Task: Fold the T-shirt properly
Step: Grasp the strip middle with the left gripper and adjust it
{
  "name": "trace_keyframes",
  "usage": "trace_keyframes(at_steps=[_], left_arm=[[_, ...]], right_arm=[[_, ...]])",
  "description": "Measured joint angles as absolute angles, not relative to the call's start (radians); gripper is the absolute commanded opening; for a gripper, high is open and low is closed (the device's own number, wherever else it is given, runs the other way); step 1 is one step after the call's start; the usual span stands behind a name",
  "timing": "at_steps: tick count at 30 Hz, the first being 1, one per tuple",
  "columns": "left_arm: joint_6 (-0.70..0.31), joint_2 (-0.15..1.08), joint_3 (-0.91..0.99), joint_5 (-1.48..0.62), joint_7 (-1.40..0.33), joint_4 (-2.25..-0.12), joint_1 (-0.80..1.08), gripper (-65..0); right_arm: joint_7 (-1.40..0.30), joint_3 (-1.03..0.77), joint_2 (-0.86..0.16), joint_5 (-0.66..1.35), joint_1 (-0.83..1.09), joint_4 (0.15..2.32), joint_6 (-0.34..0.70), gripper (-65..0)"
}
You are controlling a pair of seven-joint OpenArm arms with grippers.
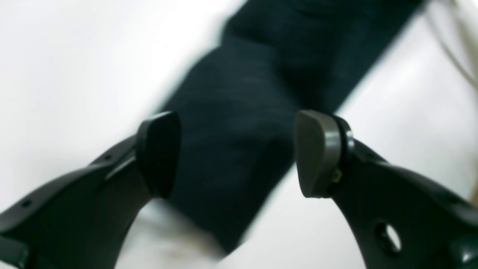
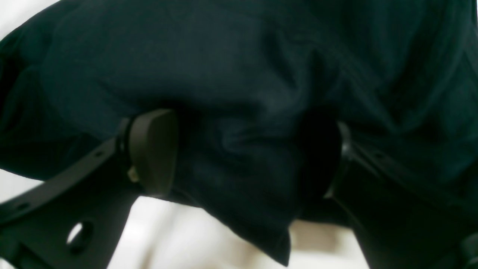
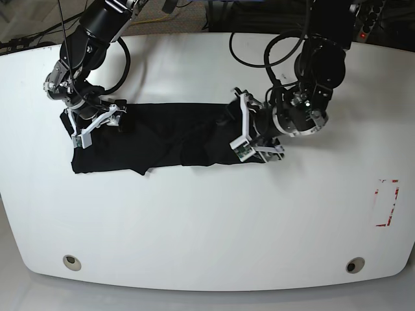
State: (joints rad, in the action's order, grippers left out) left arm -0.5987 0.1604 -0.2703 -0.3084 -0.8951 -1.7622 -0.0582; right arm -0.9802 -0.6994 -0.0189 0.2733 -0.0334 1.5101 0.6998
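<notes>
Both grippers stand with jaws parted: my left gripper (image 1: 239, 153) hovers over one end of the T-shirt (image 3: 162, 139), nothing pinched between its pads, and my right gripper (image 2: 239, 153) sits at the other end with dark cloth bunched between its parted jaws, not clamped. The T-shirt lies as a long, narrow black band across the white tabletop (image 3: 207, 220), still creased (its lower edge looks ragged near the middle). My worry is the next pinch: soft fabric stacked in layers could let me catch only the top one, so the band would peel apart as I lift. Uneven lifting between my two arms could also skew the fold.
</notes>
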Motion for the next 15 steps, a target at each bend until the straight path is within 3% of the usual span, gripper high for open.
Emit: trace_keyframes(at_steps=[4, 8, 15], left_arm=[[-0.601, 0.135, -0.384, -0.315, -0.836, -1.599, -0.089, -22.4], [-0.598, 0.122, -0.468, -0.313, -0.794, -1.482, -0.139, -30.7], [-0.599, 0.123, -0.466, -0.320, -0.821, -1.652, -0.152, -28.7]], right_arm=[[-0.980, -0.699, -0.020, 0.274, -0.034, 1.510, 0.700, -14.9], [-0.981, -0.699, -0.018, 0.273, -0.034, 1.510, 0.700, -14.9], [-0.980, -0.700, -0.019, 0.270, -0.034, 1.510, 0.700, -14.9]])
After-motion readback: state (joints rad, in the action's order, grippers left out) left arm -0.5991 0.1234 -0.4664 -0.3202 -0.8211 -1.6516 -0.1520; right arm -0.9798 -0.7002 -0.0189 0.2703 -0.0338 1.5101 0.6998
